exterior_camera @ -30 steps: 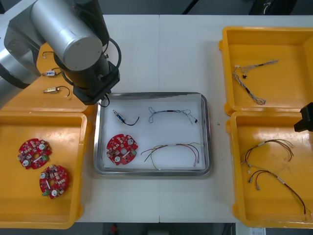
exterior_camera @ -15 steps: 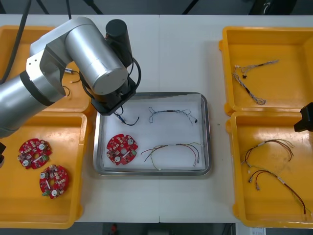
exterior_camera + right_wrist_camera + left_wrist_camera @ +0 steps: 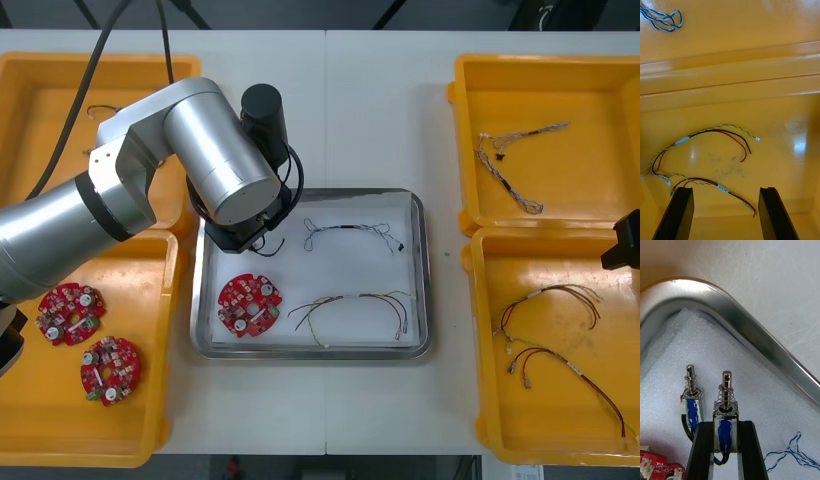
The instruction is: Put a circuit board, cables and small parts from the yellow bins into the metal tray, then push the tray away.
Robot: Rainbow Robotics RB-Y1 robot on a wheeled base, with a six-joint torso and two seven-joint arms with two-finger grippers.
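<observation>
In the left wrist view my left gripper (image 3: 725, 424) is shut on a small metal part (image 3: 726, 405) with a blue coil and a spring pin. It hangs just above the white lining in the far left corner of the metal tray (image 3: 752, 333). A second, like small metal part (image 3: 693, 403) lies on the lining beside it. In the front view the left arm (image 3: 215, 170) covers that corner of the tray (image 3: 425, 280). The tray also holds a red circuit board (image 3: 249, 304), a blue and white cable (image 3: 350, 232) and a red and yellow cable (image 3: 355, 310). My right gripper (image 3: 724, 191) is open over cables (image 3: 703, 137) in the near right bin.
The near left yellow bin (image 3: 30, 420) holds two more circuit boards (image 3: 70, 312). The far left bin (image 3: 50, 80) lies behind the left arm. The far right bin (image 3: 600, 90) holds a cable (image 3: 515, 150). The right arm (image 3: 622, 243) sits at the table's right edge.
The left arm has swung from the far left bin to over the tray's far left corner. The right arm has not moved.
</observation>
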